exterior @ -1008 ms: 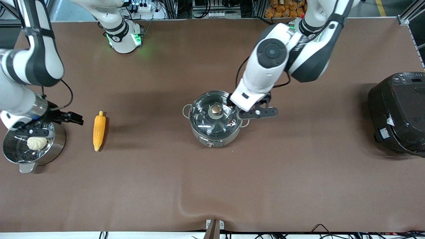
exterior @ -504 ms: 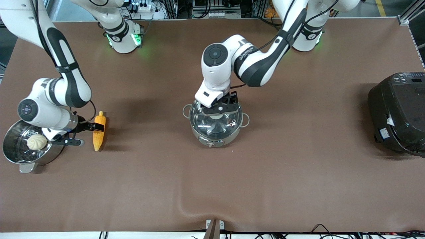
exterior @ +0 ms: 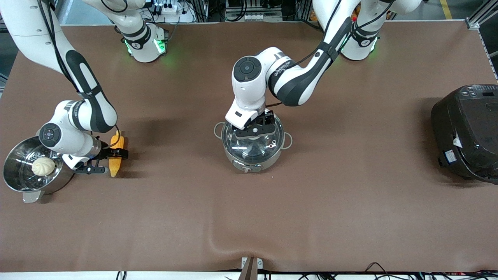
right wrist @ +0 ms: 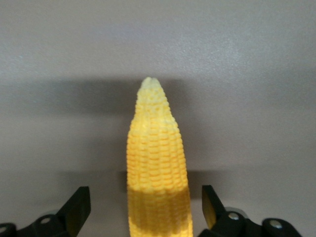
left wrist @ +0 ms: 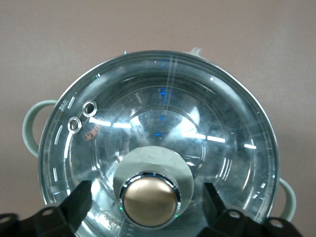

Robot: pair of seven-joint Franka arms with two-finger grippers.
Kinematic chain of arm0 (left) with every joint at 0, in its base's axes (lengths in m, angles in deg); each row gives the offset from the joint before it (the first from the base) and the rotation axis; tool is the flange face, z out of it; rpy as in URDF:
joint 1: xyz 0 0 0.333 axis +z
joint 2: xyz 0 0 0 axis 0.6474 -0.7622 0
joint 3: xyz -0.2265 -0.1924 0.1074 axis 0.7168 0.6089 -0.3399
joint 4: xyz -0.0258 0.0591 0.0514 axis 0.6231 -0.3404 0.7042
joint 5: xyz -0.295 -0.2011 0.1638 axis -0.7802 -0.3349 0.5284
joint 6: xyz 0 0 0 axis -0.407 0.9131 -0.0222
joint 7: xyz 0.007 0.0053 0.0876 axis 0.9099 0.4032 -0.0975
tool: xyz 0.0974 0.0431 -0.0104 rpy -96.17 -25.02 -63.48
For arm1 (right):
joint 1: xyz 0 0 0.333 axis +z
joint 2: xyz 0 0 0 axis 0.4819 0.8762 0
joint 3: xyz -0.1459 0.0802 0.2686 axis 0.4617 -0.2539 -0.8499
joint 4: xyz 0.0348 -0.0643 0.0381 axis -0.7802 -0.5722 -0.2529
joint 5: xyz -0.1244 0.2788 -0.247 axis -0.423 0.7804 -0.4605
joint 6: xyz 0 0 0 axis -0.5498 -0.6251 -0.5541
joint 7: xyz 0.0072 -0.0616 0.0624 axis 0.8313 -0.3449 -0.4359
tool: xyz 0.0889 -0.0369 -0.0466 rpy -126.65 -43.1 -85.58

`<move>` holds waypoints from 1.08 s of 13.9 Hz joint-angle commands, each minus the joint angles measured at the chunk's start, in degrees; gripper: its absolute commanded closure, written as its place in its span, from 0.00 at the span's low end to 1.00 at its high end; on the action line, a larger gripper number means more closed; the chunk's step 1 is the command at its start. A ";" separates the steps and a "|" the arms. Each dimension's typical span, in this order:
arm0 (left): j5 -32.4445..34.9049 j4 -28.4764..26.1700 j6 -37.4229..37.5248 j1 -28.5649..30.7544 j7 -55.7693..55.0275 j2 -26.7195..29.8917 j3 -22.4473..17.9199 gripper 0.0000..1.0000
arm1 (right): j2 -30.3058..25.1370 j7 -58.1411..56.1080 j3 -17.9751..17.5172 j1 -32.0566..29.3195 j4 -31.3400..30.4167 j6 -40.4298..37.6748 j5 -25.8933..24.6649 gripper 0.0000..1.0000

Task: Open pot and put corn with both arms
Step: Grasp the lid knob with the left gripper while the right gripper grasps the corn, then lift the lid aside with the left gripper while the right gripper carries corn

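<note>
Nothing's actually done yet as far as I can tell; the lid (exterior: 253, 138) sits on the pot (exterior: 252, 143), and the corn (exterior: 115, 157) lies flat on the tabletop (exterior: 311, 202), well off toward the right arm's end from the pot.

Both arms look lined up for a grab though. The left gripper (left wrist: 148, 200) is right over the pot with its jaws apart, one on each side of the knob (left wrist: 150, 199), not touching it; the right gripper (right wrist: 145, 205) is low over the corn, jaws also apart and straddling the cob, no contact I can see.

So what's left, I'd say: close on the knob, lift the lid away, close on the corn, carry it over, drop it in.

Room-wise the pot has bare tabletop all round; the corn's path to it looks open too. The only tight spots: a steamer (exterior: 35, 169) with a bun (exterior: 42, 166) sits just beside the right gripper, away from the pot; a black cooker (exterior: 467, 132) is well apart at the left arm's end.
</note>
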 commanded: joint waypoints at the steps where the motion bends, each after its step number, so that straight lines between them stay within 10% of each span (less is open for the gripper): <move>1: 1.41 1.70 0.06 -0.68 -5.74 -0.65 -0.34 1.00 | 0.64 -1.21 -0.33 -1.36 0.09 0.20 -0.51 0.30; 3: 1.33 1.70 0.06 -0.60 -6.11 -0.47 -0.34 1.00 | 0.65 -1.21 -0.33 -1.18 0.17 0.03 -0.42 0.71; 6: 1.15 1.61 0.23 -0.51 -6.28 0.23 -0.34 1.00 | 0.38 -1.12 -0.42 -0.75 0.09 -0.06 -0.33 1.00; 15: -2.36 1.26 9.80 11.16 -5.93 10.86 -0.34 1.00 | -5.60 10.91 -1.65 12.86 11.57 -15.06 0.37 1.00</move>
